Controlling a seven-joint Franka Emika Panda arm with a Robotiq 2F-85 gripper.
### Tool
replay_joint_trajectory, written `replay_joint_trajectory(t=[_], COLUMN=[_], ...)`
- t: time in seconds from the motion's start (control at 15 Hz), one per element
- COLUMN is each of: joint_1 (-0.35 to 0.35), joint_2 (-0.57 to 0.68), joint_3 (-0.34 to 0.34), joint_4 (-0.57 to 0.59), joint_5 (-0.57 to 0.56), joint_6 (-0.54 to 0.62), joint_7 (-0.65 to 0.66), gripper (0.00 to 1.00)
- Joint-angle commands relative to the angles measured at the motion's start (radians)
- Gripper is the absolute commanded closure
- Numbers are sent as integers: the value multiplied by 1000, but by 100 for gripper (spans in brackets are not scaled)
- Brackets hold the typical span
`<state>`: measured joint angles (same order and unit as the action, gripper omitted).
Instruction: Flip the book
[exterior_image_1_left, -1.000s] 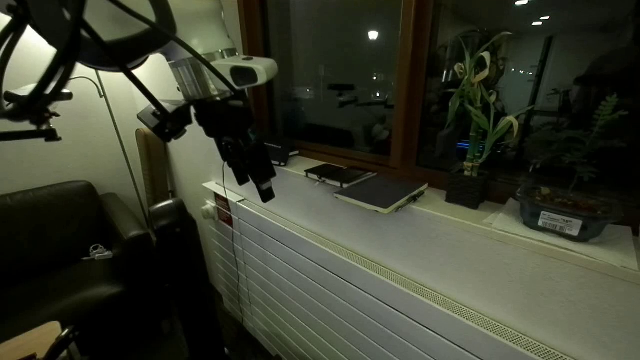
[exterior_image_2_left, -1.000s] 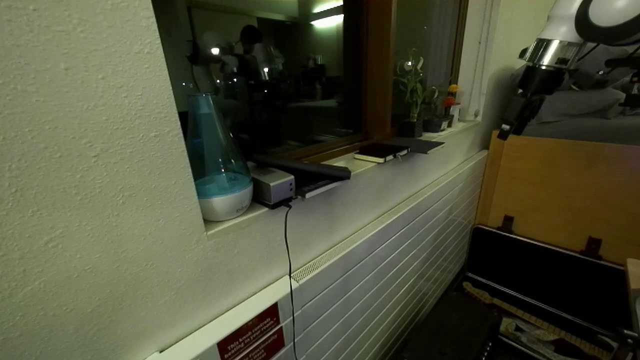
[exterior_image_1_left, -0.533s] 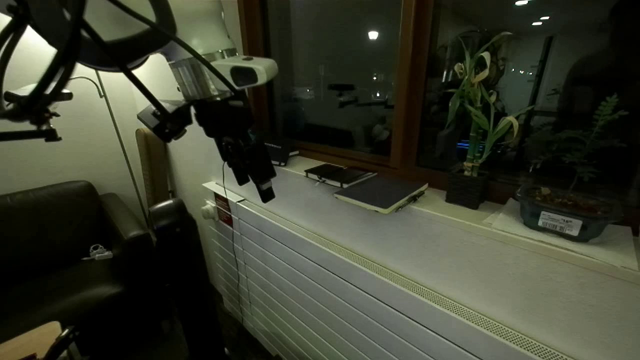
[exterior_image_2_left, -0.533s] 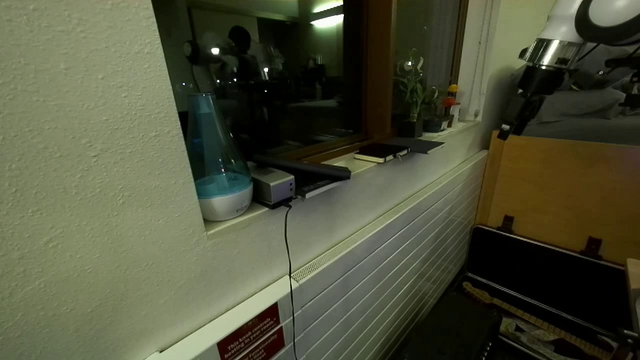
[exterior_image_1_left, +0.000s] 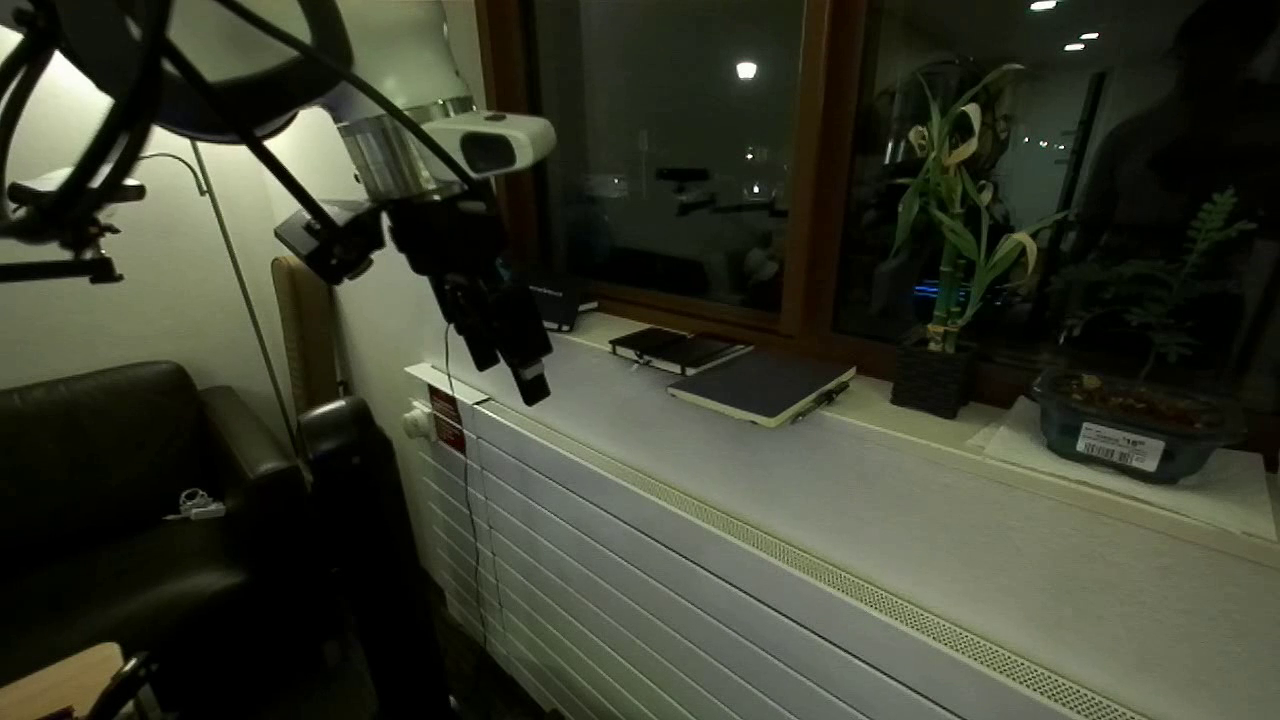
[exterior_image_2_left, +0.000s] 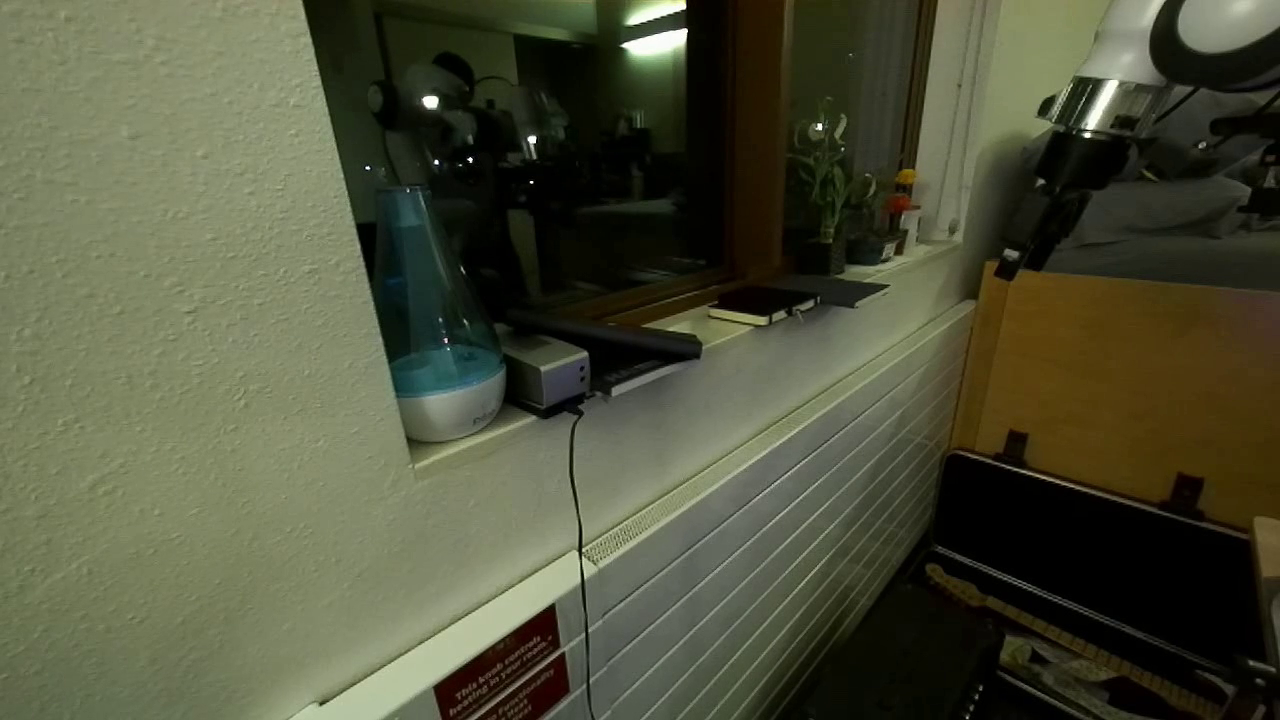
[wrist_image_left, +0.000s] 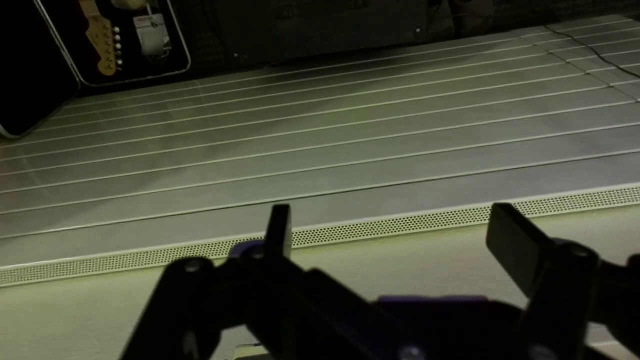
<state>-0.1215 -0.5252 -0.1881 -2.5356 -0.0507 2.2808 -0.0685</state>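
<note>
Pincer (exterior_image_1_left: 511, 376) left in an exterior view, spread wide, hanging well apart from the table (exterior_image_1_left: 869, 405). Next, smaller black book (exterior_image_1_left: 680, 351), flat on it, near the front edge. Just beside, wider dark book (exterior_image_1_left: 763, 386) overhangs that edge. Then gap, then plant pot (exterior_image_1_left: 931, 381).

A sofa (exterior_image_1_left: 110, 465), potted plant (exterior_image_1_left: 950, 275), humidifier (exterior_image_2_left: 435, 320) and guitar (wrist_image_left: 103, 42) make this look like a home.
</note>
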Motion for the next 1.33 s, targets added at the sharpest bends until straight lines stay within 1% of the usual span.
replay_joint_trajectory(t=[0.0, 0.33, 0.53, 0.73, 1.07, 1.13, 1.27], joint_1=[-12, -12, -4, 27, 87, 102, 123], joint_2=[1, 1, 42, 112, 293, 326, 366], joint_3=[11, 11, 27, 55, 114, 127, 159], joint_4=[2, 2, 17, 40, 113, 133, 157], joint_5=[8, 8, 13, 44, 103, 100, 57], joint_6=[-3, -3, 22, 45, 124, 132, 161], joint_7=[-6, -6, 18, 44, 98, 84, 43], gripper=[0, 0, 0, 0, 0, 0, 0])
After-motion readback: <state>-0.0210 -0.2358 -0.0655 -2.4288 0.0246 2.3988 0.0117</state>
